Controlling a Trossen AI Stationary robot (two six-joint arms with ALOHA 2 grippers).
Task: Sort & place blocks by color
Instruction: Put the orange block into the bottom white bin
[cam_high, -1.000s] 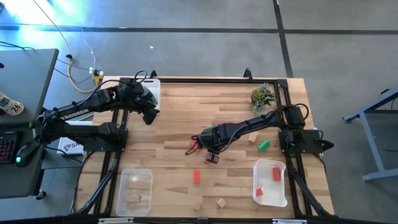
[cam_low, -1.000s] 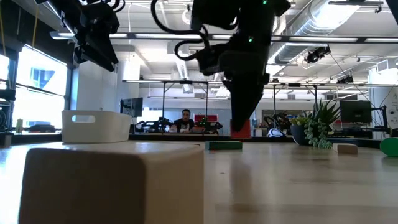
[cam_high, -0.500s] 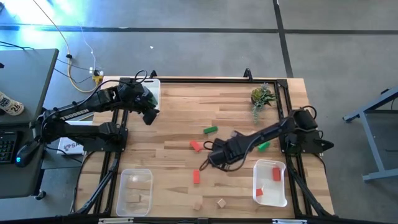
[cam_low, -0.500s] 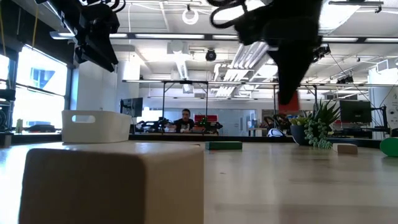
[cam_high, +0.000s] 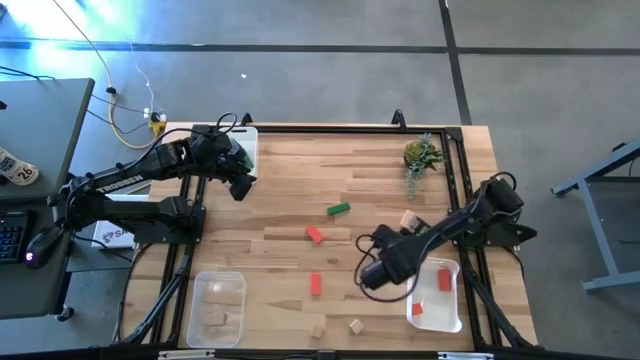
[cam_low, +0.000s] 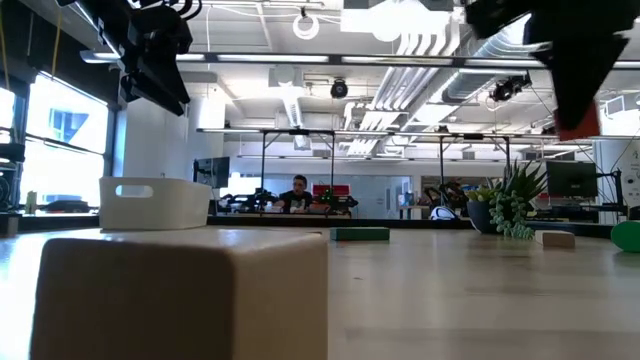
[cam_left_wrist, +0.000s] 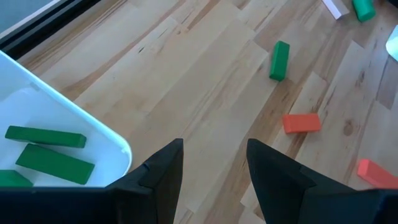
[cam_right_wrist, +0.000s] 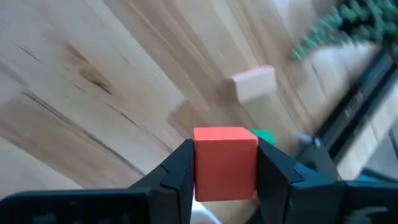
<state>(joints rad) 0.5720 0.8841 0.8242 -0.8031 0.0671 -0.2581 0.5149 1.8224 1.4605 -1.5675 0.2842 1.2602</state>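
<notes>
**Beside the near-right tray: right end effector carrying a red cube**

Above the worktop (cam_high: 290, 170), near its front right part, the right end effector (cam_right_wrist: 225, 163) is closed on a red cube (cam_right_wrist: 225, 163); both fingers press against opposite faces of the cube. In the high view the right end effector (cam_high: 375, 272) sits just beside the left edge of the right-hand tray (cam_high: 452, 318), which contains two red blocks (cam_high: 445, 282). In the low view the cube (cam_low: 578, 120) hangs well clear of the surface.

The left end effector (cam_left_wrist: 212, 163) waits at the rear left of the worktop, its fingers parted with nothing between them. It is next to the white bin (cam_left_wrist: 93, 134), which holds green blocks (cam_left_wrist: 45, 135).

Loose blocks on the worktop:
- one green bar (cam_high: 338, 209) near the centre;
- two red bars (cam_high: 315, 235) toward the front of centre;
- one tan block (cam_high: 408, 220) near the right arm;
- two tan blocks (cam_high: 355, 326) at the front edge.

The front left tray (cam_high: 198, 290) contains tan blocks (cam_high: 228, 298). A potted plant (cam_high: 421, 155) stands at the rear right.
</notes>
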